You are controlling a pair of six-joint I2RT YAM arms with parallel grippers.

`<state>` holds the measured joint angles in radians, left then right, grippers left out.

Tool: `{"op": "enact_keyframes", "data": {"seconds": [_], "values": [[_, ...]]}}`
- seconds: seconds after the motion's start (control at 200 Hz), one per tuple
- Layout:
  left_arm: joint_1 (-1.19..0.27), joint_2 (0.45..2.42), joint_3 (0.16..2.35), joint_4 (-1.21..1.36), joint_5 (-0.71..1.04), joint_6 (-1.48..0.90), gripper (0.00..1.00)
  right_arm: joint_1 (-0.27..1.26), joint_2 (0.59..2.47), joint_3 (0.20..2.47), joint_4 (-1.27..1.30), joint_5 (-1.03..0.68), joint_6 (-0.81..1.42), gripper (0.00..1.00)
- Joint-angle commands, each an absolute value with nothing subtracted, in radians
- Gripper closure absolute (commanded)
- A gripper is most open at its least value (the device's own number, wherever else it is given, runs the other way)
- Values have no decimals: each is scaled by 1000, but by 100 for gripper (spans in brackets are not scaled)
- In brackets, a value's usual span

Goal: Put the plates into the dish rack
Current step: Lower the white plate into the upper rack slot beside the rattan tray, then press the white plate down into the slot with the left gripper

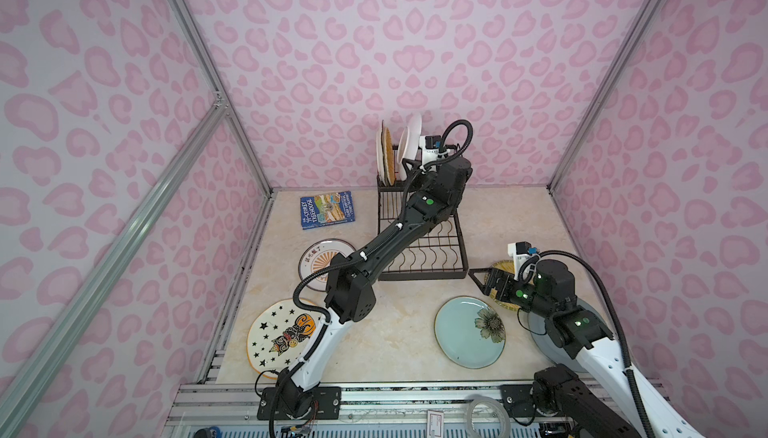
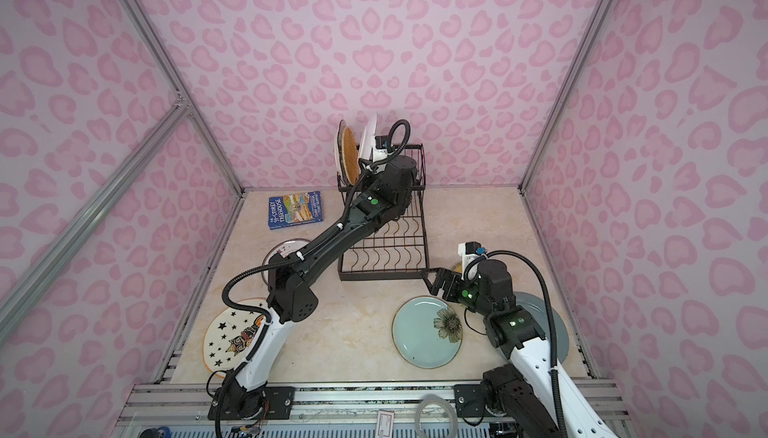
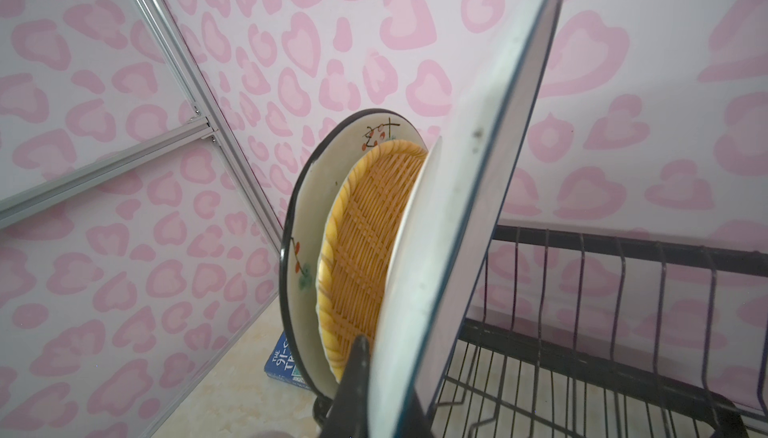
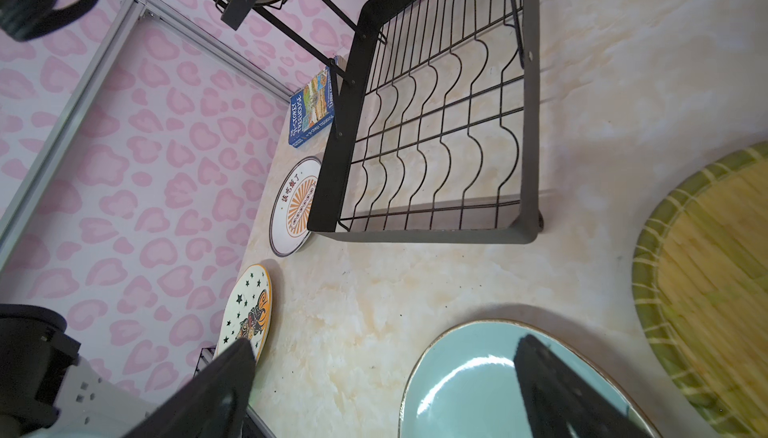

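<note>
My left gripper [image 3: 388,369] is shut on the lower edge of a white plate with a thin blue rim [image 3: 469,207], held on edge and tilted over the dish rack's [image 1: 424,277] raised basket. Beside it in the basket stand a cream dark-rimmed plate [image 3: 307,207] and a yellow woven plate [image 3: 365,240]. My right gripper [image 4: 382,344] hangs open and empty over the table near the rack's front corner. A teal flower plate [image 1: 469,332], a second woven plate [image 4: 706,274], a sunburst plate [image 1: 320,257] and a star plate [image 1: 282,332] lie flat. A grey-blue plate [image 2: 536,303] lies under my right arm.
A blue book [image 1: 327,209] lies left of the rack near the back wall. The rack's lower tray with wavy dividers [image 4: 436,136] holds nothing. A tape roll [image 1: 488,417] sits on the front rail. Pink patterned walls close in three sides.
</note>
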<state>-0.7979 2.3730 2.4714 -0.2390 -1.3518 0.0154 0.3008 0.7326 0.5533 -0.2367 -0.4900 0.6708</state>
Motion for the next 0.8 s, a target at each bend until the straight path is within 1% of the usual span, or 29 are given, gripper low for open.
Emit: {"op": "enact_keyframes", "data": {"seconds": [0.0, 0.405, 0.605, 0.795], "values": [[-792, 2386, 2491, -239, -1343, -35, 98, 302, 737, 557, -234, -492, 666, 3], [-777, 2395, 2487, -311, -1315, -105, 98, 303, 752, 557, -226, -488, 668, 3], [-764, 2395, 2487, -404, -1286, -197, 98, 304, 759, 557, -223, -486, 669, 3], [-759, 2390, 2482, -434, -1268, -234, 98, 308, 766, 557, -218, -485, 671, 3]]}}
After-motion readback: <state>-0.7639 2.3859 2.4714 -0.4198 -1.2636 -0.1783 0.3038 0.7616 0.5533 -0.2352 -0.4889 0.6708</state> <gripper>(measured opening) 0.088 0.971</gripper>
